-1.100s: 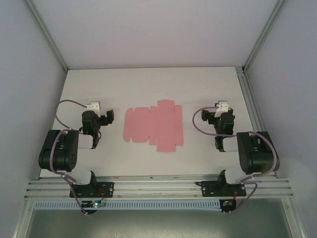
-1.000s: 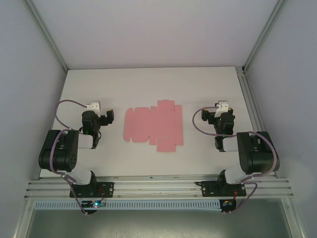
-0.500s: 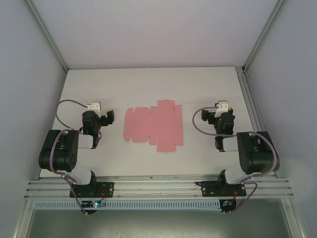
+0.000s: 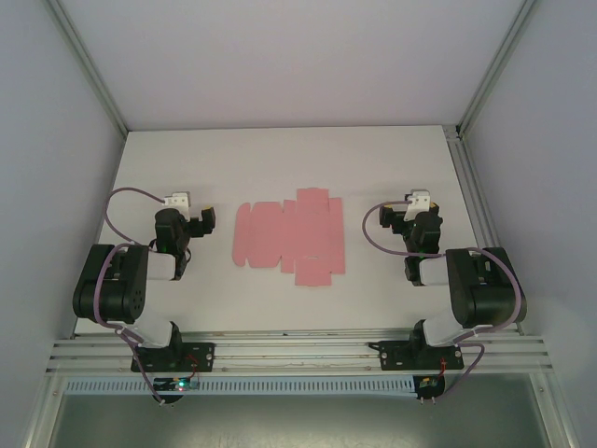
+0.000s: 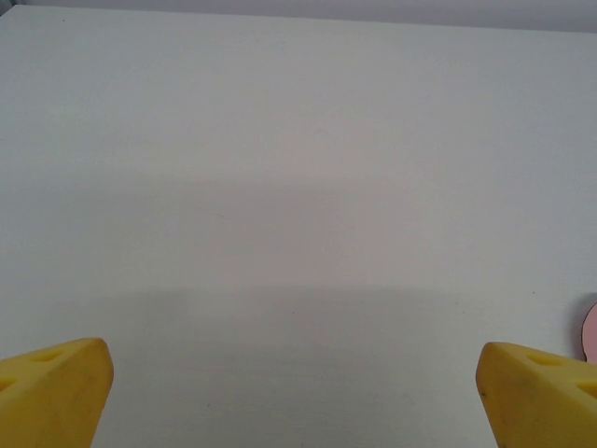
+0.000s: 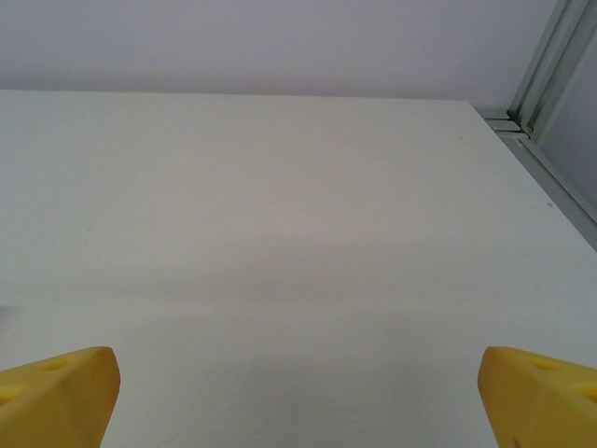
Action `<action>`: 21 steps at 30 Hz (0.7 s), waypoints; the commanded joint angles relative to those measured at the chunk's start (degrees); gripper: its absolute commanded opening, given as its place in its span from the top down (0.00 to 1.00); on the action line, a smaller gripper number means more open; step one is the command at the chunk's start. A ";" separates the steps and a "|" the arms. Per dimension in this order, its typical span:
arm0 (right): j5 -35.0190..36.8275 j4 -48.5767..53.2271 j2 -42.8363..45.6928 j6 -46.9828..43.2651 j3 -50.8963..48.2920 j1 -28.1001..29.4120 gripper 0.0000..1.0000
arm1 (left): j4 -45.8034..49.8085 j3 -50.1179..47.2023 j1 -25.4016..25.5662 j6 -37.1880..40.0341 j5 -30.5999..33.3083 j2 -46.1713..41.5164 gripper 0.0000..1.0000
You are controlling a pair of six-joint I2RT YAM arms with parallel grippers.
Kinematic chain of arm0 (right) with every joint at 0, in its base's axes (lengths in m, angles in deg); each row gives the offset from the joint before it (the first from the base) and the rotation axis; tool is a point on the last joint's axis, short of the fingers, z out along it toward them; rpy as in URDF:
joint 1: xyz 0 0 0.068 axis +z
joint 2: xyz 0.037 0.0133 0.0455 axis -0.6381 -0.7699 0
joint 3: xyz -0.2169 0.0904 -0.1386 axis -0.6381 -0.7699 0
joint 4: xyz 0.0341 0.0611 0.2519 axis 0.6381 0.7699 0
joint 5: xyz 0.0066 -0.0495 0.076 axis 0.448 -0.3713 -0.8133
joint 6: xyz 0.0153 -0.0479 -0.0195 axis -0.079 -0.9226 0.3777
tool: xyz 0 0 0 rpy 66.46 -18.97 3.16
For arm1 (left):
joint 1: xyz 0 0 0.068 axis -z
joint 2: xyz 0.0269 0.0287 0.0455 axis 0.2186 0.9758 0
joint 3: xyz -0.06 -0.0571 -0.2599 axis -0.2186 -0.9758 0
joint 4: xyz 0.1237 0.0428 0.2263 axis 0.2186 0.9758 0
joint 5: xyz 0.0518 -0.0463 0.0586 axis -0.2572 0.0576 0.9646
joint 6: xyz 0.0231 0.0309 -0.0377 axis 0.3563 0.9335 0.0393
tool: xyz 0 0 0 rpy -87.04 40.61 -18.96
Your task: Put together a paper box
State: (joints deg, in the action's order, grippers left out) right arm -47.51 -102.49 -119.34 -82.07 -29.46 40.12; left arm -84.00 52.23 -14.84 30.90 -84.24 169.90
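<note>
The paper box (image 4: 289,237) is a flat pink die-cut sheet with tabs, lying unfolded in the middle of the white table (image 4: 280,159). A sliver of its pink edge (image 5: 590,334) shows at the right border of the left wrist view. My left gripper (image 4: 191,217) rests to the sheet's left, apart from it, open and empty; its yellow fingertips (image 5: 56,387) stand wide over bare table. My right gripper (image 4: 416,209) sits to the sheet's right, also apart, open and empty, with yellow fingertips (image 6: 61,392) spread wide.
Grey enclosure walls stand on three sides, with an aluminium post and rail (image 4: 471,187) along the table's right edge, seen too as a frame corner (image 6: 550,84). A metal rail (image 4: 298,350) carries both arm bases at the near edge.
</note>
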 commanded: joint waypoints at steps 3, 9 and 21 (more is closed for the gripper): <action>-0.99 -0.56 0.64 1.13 0.77 -0.47 0.02 | 0.54 0.90 0.64 1.07 0.47 -0.75 0.00; 2.10 6.73 3.88 1.00 3.49 0.37 0.02 | 15.59 6.78 0.64 0.40 1.60 -6.05 0.00; 7.50 62.72 4.32 8.91 33.55 22.20 0.07 | 58.12 20.98 1.24 -23.86 -13.15 -12.19 0.00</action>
State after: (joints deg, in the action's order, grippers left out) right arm -40.21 -57.84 -111.93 -77.66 -0.80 58.11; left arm -40.50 72.56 -14.60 14.68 -90.43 156.98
